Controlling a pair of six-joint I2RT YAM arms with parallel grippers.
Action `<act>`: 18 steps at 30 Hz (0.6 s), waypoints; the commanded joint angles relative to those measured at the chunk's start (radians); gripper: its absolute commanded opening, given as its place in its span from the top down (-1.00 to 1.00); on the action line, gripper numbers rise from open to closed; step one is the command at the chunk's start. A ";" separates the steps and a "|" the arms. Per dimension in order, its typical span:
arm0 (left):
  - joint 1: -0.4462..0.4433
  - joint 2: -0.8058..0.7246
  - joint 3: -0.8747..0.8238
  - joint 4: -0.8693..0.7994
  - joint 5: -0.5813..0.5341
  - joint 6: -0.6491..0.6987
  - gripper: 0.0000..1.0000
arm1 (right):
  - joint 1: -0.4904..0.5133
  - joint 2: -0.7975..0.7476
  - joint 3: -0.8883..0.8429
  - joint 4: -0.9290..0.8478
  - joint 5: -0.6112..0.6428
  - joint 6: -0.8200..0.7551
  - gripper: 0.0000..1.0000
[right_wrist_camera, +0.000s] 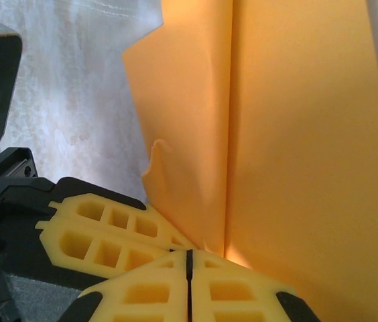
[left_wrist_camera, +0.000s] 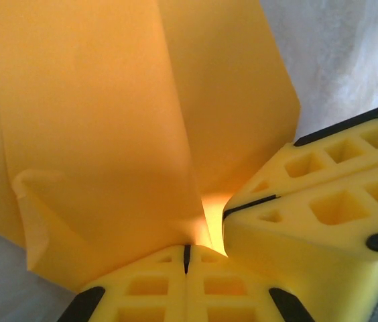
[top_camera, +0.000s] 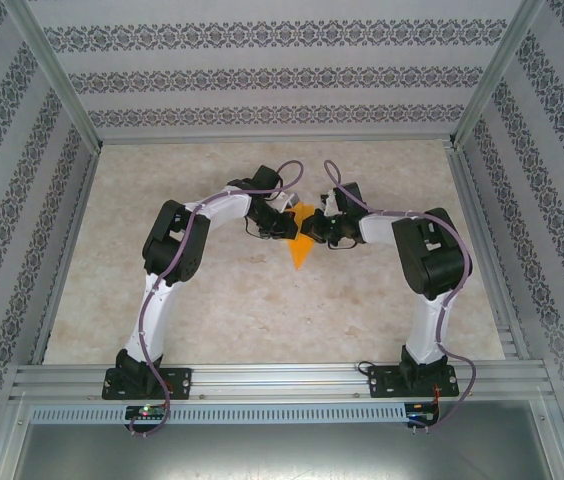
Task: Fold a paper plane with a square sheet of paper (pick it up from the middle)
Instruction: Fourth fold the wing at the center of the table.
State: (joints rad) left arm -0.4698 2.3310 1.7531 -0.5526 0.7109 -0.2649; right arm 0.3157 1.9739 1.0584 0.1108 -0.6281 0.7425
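The orange sheet of paper (top_camera: pixel 301 240) rests on the middle of the table, folded into a narrow shape that tapers to a point toward the near edge, like a paper plane. My left gripper (top_camera: pixel 289 223) pinches its left side and my right gripper (top_camera: pixel 316 229) its right side, tips almost touching. In the left wrist view the paper (left_wrist_camera: pixel 108 114) rises from my shut left gripper (left_wrist_camera: pixel 187 250), with the right fingers (left_wrist_camera: pixel 309 208) beside it. In the right wrist view a lengthwise crease runs up the paper (right_wrist_camera: pixel 296 134) from my shut right gripper (right_wrist_camera: pixel 190 255); the left fingers (right_wrist_camera: pixel 102 231) lie alongside.
A pale marbled table top (top_camera: pixel 262 300) lies under the arms, fenced by aluminium rails (top_camera: pixel 282 378) at the near edge and patterned walls (top_camera: pixel 282 80) on the other sides. Both arm bases (top_camera: pixel 147 380) are bolted along the near rail.
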 commanded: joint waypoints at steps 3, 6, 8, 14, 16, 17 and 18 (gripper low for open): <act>0.005 -0.013 -0.035 0.012 -0.044 0.035 0.94 | -0.015 0.059 0.082 -0.026 -0.017 -0.010 0.85; 0.005 -0.019 -0.035 0.009 -0.038 0.042 0.96 | -0.019 0.073 0.103 -0.046 -0.010 -0.019 0.86; 0.005 -0.020 -0.033 0.006 -0.033 0.046 0.96 | -0.020 0.085 0.124 -0.073 0.001 -0.033 0.85; 0.004 -0.022 -0.039 0.004 -0.036 0.055 0.97 | -0.029 0.090 0.149 -0.101 0.020 -0.041 0.86; 0.005 -0.024 -0.042 0.005 -0.038 0.058 0.97 | -0.032 0.084 0.170 -0.144 0.049 -0.066 0.87; 0.004 -0.026 -0.044 0.007 -0.035 0.058 0.97 | -0.033 0.085 0.184 -0.174 0.061 -0.080 0.87; 0.005 -0.027 -0.044 0.010 -0.033 0.058 0.97 | -0.033 0.087 0.194 -0.191 0.067 -0.089 0.87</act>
State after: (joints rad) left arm -0.4629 2.3226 1.7401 -0.5293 0.7048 -0.2420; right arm 0.2935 2.0499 1.2053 -0.0227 -0.6083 0.7055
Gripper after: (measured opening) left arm 0.068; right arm 0.070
